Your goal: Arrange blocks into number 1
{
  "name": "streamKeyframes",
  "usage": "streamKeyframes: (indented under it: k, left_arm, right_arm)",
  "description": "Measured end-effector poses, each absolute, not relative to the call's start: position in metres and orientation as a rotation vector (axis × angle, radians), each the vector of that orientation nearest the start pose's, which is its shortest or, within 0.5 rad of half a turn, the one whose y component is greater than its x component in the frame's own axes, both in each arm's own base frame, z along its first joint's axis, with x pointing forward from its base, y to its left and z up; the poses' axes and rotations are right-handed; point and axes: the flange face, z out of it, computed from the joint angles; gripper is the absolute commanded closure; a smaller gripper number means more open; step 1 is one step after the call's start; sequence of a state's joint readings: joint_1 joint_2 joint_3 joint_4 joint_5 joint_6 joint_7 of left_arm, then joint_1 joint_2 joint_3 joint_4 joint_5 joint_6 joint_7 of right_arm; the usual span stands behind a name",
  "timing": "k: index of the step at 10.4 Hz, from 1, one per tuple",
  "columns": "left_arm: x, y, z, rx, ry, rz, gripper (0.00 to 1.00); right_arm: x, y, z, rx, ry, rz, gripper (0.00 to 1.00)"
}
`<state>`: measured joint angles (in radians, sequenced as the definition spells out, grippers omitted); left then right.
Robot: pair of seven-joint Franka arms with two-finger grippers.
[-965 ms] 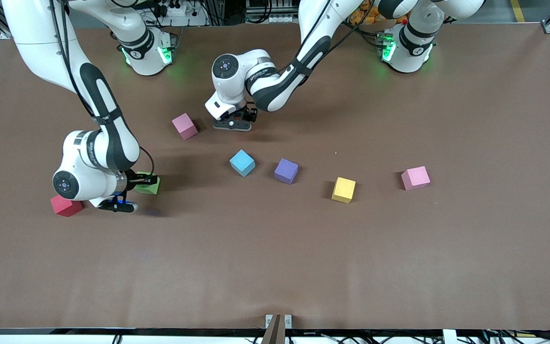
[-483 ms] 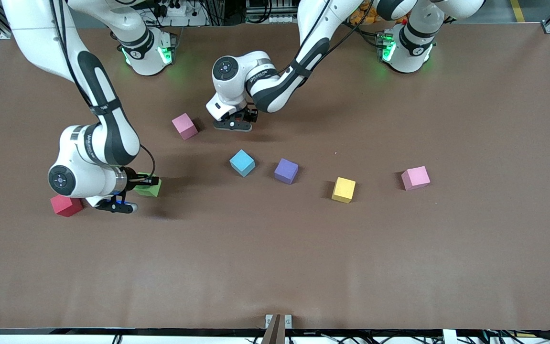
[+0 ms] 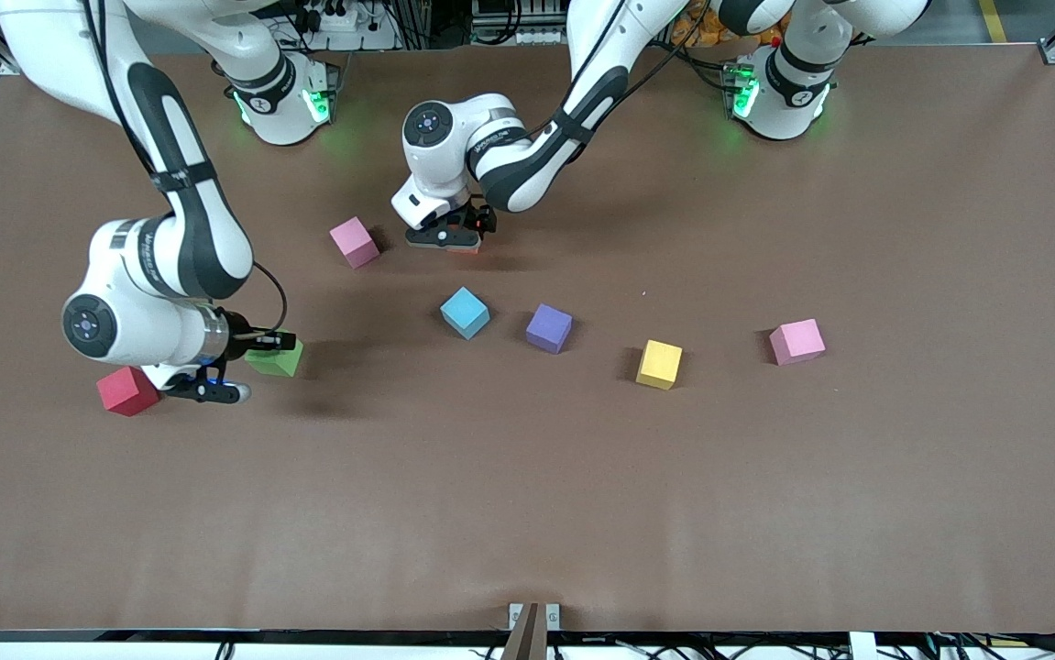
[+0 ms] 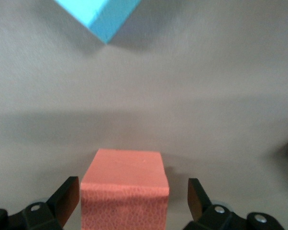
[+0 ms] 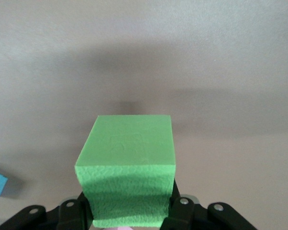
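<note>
The left gripper (image 4: 129, 203) stands wide astride the orange block (image 4: 125, 189), set toward the table's (image 3: 765, 504) robot-side edge as part of the numeral, while the right gripper (image 5: 129, 211) clamps the green block (image 5: 129, 167), lifted for carrying.

We see even, fairly bright overhead light on the brown table (image 3: 527, 495) in the front view, with no glare. Soft, wide shadows lie under both arms, and each cube throws a short dark edge. Green lamps glow at the two bases (image 3: 284, 101). In the left wrist view the orange block (image 4: 124, 191) is soft and the blue block (image 4: 98, 14) blurred. In the right wrist view the green block (image 5: 127, 167) is sharp, with a broad shadow band on the table
</note>
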<state>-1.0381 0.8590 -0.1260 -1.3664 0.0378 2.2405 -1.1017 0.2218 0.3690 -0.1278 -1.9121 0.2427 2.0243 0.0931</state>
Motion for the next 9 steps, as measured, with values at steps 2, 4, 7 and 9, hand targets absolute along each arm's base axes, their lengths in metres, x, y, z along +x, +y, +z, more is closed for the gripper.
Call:
streamKeyframes:
  k: [2, 4, 7, 9]
  left_arm:
    - [0.335, -0.661, 0.228, -3.192, -0.056, 0.035, 0.00]
    - [0.371, -0.643, 0.247, -3.184, -0.311, 0.009, 0.00]
    - [0.400, -0.626, 0.247, -3.048, -0.961, -0.010, 0.00]
    - [0.403, -0.628, 0.246, -2.991, -1.225, -0.023, 0.00]
  right_arm:
    - [0.579, 0.071, 0.307, -2.969, 0.193, 0.367, 0.40]
    - [0.555, 0.072, 0.324, -2.959, 0.179, 0.362, 0.40]
    - [0.512, 0.113, 0.336, -2.980, 0.022, 0.396, 0.40]
    - [0.473, 0.160, 0.319, -2.995, -0.087, 0.489, 0.40]
